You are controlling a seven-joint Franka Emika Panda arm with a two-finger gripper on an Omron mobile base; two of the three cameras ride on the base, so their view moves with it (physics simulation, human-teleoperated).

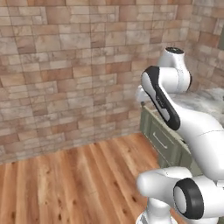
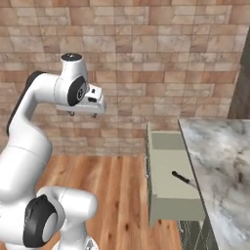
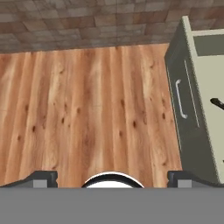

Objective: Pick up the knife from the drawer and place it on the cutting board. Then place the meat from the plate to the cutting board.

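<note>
The drawer [image 2: 168, 183] stands pulled out from under the marble counter, its pale inside showing. In it lies the knife [image 2: 181, 178], black handle toward the room and the blade running under the counter's edge. My gripper [image 2: 83, 114] hangs open and empty, pointing down over the wooden floor, well left of the drawer and higher than it. In the hand view the fingertips [image 3: 42, 178] sit wide apart above the floor, with the drawer's olive front [image 3: 186, 109] and the knife's handle end [image 3: 217, 103] at the right. The cutting board, plate and meat are out of view.
The marble counter [image 2: 219, 156] runs along the right, over olive cabinets [image 1: 162, 141]. A brick wall [image 2: 146, 58] closes the back. Wooden floor [image 3: 87, 109] spreads below the gripper. The drawer's silver bar handle [image 3: 179, 99] faces the floor side.
</note>
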